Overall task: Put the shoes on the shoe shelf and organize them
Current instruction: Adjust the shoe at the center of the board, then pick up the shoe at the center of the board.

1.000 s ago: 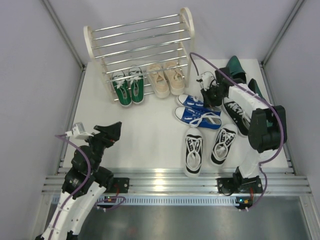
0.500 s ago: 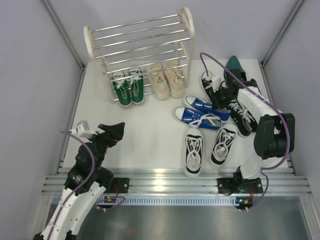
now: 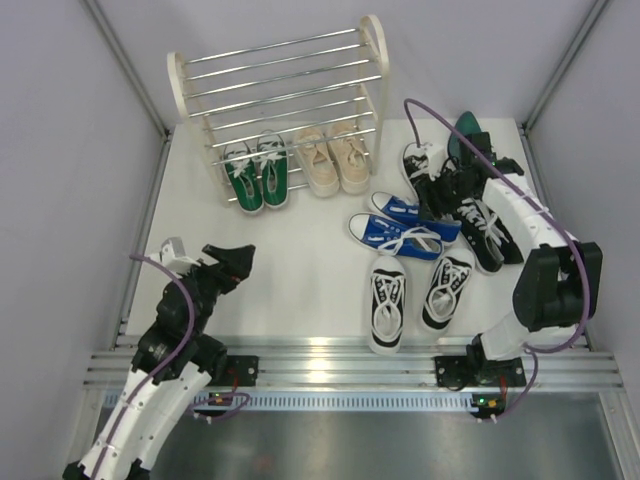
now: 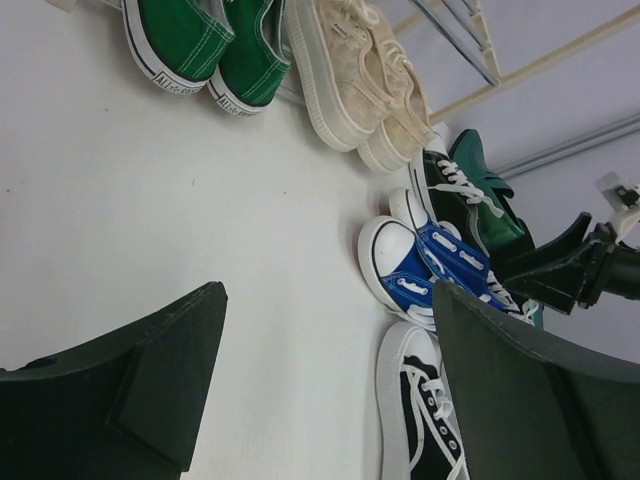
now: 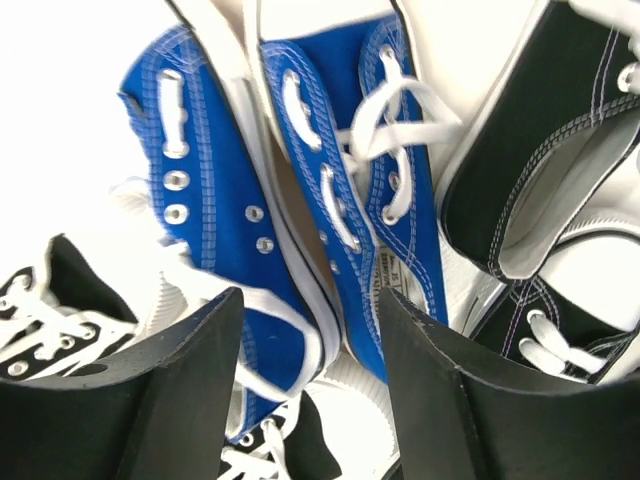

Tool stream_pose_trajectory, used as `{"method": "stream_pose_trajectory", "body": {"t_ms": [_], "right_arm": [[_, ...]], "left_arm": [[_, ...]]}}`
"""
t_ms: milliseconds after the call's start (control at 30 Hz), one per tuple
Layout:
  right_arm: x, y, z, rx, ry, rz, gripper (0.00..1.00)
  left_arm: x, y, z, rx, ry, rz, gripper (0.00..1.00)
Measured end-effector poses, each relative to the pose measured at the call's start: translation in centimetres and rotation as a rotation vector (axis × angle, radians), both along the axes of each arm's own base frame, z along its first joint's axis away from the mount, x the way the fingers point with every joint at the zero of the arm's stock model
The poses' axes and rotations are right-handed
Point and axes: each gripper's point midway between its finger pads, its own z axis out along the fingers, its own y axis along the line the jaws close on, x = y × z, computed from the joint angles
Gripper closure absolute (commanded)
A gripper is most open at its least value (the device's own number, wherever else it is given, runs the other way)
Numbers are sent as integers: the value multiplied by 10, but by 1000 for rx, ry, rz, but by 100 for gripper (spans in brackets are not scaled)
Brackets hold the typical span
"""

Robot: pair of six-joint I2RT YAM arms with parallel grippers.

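Blue sneakers (image 5: 300, 190) lie side by side on the table (image 3: 300, 270), off the shoe shelf (image 3: 178, 85) and crowded by black-and-white sneakers (image 5: 560, 150). My right pincer (image 5: 308, 300) hangs spread above them, holding nothing. My left pincer (image 4: 328, 300) is spread too, parked well apart.

Risks:
- loose white laces (image 5: 400, 125) snagging a finger
- closing on both shoes at once
- nudging the black neighbour on descent
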Motion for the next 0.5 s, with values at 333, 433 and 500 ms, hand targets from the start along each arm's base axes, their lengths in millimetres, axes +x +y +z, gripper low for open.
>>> {"method": "stream_pose_trajectory", "body": {"t_ms": [333, 433, 500], "right_arm": [[-18, 24, 56, 124, -173, 184, 36], [-30, 31, 58, 160, -181, 260, 34], [-39, 36, 57, 185, -178, 310, 34]], "left_arm": [[6, -10, -18, 34, 88, -37, 11], [7, -13, -22, 43, 115, -47, 12], [9, -15, -23, 42, 131, -52, 12]]}}
